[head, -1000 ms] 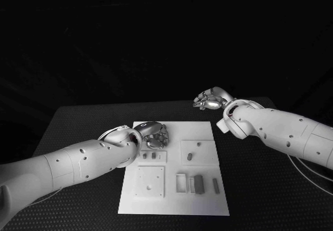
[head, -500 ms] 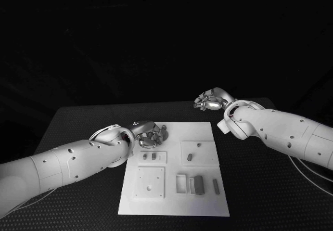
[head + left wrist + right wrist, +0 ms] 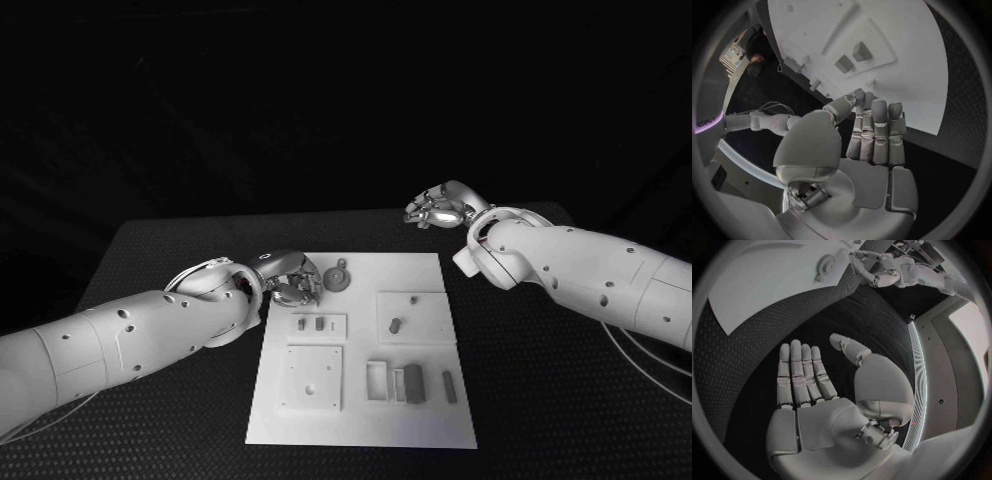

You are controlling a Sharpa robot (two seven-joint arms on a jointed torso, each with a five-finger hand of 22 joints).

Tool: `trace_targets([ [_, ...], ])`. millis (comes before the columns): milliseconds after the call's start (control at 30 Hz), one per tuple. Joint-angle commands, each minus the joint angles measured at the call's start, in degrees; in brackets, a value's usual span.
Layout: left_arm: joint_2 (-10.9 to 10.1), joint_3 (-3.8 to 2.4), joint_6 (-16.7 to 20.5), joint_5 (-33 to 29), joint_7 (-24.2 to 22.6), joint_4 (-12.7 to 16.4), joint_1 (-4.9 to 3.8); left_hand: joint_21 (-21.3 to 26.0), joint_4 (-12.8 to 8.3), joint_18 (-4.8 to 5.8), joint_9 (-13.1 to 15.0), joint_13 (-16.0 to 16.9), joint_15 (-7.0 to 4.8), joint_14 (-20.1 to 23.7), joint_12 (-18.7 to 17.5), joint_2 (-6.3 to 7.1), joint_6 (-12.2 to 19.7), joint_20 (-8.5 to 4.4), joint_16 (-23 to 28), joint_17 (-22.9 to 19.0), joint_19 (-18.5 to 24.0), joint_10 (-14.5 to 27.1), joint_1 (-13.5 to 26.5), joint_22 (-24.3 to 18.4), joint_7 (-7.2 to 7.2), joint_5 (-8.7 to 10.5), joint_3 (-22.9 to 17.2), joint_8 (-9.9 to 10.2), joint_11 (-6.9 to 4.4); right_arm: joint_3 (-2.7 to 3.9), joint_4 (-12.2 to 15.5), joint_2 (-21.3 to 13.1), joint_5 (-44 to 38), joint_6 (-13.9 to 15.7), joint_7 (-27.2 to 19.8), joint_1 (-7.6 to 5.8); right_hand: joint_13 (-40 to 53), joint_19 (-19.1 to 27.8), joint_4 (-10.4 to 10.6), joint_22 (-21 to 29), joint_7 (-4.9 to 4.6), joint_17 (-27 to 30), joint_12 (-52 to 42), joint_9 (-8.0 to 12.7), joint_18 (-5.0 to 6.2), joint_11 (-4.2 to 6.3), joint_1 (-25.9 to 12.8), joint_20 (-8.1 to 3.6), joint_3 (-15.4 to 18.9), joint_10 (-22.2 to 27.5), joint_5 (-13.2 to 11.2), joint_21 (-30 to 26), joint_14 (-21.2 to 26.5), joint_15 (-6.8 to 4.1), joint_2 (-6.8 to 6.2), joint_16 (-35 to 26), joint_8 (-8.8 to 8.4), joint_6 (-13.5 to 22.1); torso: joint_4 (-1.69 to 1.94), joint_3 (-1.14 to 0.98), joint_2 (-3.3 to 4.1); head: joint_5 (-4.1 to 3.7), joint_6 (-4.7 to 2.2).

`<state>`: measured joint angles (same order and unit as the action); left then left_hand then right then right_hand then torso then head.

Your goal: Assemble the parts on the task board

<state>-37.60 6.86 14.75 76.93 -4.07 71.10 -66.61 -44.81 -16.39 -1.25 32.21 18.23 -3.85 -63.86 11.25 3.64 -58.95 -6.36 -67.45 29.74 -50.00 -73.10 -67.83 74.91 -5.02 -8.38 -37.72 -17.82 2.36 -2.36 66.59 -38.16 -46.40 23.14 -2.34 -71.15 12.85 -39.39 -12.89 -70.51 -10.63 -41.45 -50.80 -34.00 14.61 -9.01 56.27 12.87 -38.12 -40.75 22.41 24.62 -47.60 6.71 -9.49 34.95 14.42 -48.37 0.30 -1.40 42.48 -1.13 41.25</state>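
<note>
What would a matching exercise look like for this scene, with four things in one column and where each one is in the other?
Things:
1. left hand
2. right hand
3. round part
4. task board

Places:
A. past the board's far right corner, over the black table
B. middle of the table, under the parts
C. at the board's far left corner
D. on the board near its far edge, just beside the left hand

Pairs: 1-C, 2-A, 3-D, 4-B
</note>
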Motion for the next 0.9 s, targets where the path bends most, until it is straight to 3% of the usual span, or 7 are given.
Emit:
trace_targets([
  [33, -0.25, -0.05, -1.44, -0.36, -0.13, -0.03, -0.08, -0.24, 0.05, -0.34, 0.06, 0.06, -0.11, -0.40, -0.33, -0.06, -1.03, -2.97, 0.17, -0.04, -0.25, -0.55, 0.18, 1.04, -0.65, -0.14, -0.03, -0.39, -0.05, 0.01, 0.04, -0.11, -0.18, -0.54, -0.51, 0.02, -0.09, 0.11, 0.11, -0.07, -0.01, 0.09, 0.22, 0.06, 0.32, -0.02, -0.16, 0.10, -0.25, 0.01, 0.34, -0.40, 0.14, 0.06, 0.13, -0.34, -0.12, 0.56, -0.15, -0.06, 0.07, 0.11, 0.06],
  [900, 0.24, 0.00, -3.22, 0.08, 0.19, -1.33, -0.05, -0.24, 0.07, -0.31, 0.01, 0.05, -0.12, -0.49, -0.55, -0.08, -1.02, -3.01, 0.12, -0.03, -0.28, -0.63, 0.13, 1.06, -0.66, -0.05, -0.09, -0.31, -0.06, 0.01, 0.12, -0.10, -0.18, -0.53, -0.49, 0.02, -0.21, 0.06, 0.09, -0.13, -0.01, 0.12, 0.22, 0.09, 0.34, -0.01, -0.09, 0.11, -0.26, -0.02, 0.33, -0.52, 0.11, 0.05, 0.14, -0.40, -0.11, 0.56, -0.16, -0.11, 0.07, 0.20, 0.22],
])
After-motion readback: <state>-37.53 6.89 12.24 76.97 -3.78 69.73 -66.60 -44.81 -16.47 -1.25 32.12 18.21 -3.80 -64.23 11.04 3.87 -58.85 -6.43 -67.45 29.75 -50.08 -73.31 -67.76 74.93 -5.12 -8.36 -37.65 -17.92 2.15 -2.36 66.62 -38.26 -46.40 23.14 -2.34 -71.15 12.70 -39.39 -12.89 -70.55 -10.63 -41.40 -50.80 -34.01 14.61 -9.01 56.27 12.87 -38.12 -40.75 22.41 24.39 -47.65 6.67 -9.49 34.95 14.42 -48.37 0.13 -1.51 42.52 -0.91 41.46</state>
